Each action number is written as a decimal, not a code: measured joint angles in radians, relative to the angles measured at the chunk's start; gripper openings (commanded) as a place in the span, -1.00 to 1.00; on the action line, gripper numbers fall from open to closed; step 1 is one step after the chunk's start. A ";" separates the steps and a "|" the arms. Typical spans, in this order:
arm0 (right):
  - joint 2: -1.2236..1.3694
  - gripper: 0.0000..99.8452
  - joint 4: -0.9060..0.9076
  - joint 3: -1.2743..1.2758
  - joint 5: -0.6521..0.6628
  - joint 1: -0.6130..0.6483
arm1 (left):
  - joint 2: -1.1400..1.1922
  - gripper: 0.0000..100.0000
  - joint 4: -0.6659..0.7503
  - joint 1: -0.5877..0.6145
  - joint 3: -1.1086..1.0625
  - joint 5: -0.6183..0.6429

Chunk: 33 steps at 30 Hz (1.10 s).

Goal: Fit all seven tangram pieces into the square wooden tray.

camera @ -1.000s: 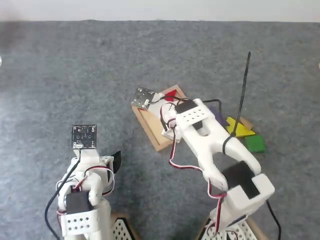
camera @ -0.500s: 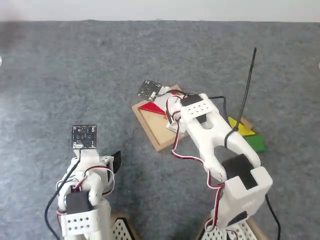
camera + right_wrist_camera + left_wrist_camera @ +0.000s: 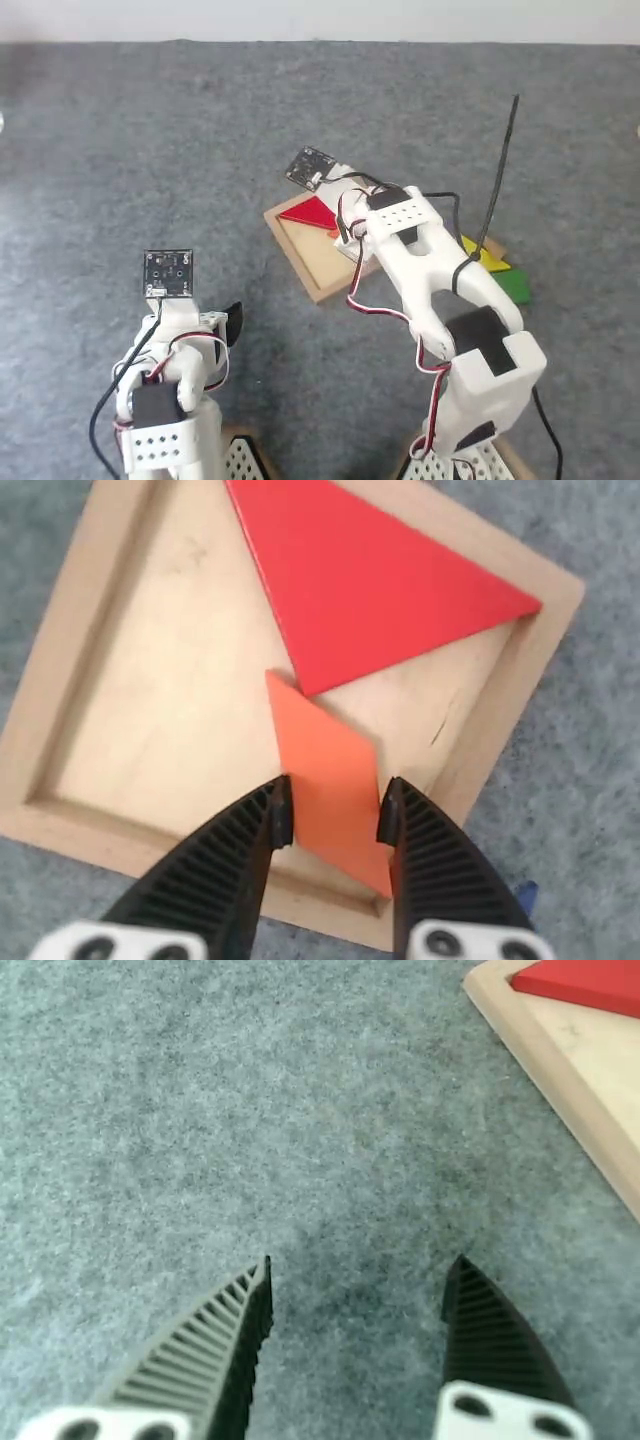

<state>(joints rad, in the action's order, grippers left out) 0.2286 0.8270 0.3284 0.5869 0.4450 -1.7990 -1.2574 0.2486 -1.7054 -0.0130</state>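
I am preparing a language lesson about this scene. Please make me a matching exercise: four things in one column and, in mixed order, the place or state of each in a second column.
Column 1
1. red triangle
2. orange parallelogram
3. green piece
4. left gripper

Column 2
A. open, above the grey mat
B. lying flat inside the tray
C. held by the right gripper
D. on the mat, outside the tray

Pairs: 1-B, 2-C, 3-D, 4-A

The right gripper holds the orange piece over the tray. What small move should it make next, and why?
Probably open the right gripper and let go: the orange parallelogram piece it clamps already sits within the square wooden tray, one tip meeting the red triangle piece.
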 measured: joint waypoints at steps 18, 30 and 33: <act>0.077 -0.85 0.028 -0.049 0.052 0.017 | 0.000 -0.46 0.000 0.000 0.000 0.000; 0.092 -0.99 0.097 -0.106 -0.011 0.015 | 0.000 -0.46 0.000 0.000 0.000 0.000; 0.061 -0.99 0.129 -0.103 -0.041 0.021 | 0.000 -0.46 0.000 0.000 0.000 0.000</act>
<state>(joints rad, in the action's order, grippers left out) 0.2900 0.9559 0.2256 0.5455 0.4664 -1.7990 -1.2574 0.2486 -1.7054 -0.0130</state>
